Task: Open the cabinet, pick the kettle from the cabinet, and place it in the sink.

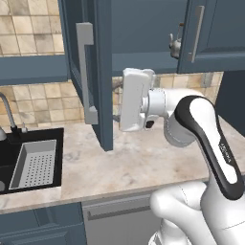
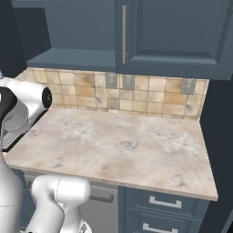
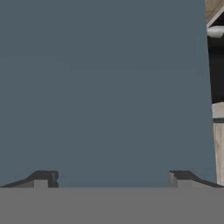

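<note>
Left cabinet (image 1: 91, 72) door swung open, step one looks done; kettle (image 1: 175, 44) sits on the shelf at 1 o'clock of the hand, ungrasped; fingers (image 3: 43, 178) spread, empty, facing the door; sink (image 1: 7, 153) at 9 o'clock awaits.

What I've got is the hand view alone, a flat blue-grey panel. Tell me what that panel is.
Observer: The open left door of the cabinet, swung out over the counter; the gripper faces its inner side.
Operator: Now locate the kettle.
Observer: The kettle sits inside, beside the right door.
Operator: Give me the sink.
Observer: The sink lies left of the open door, a perforated tray in it.
</note>
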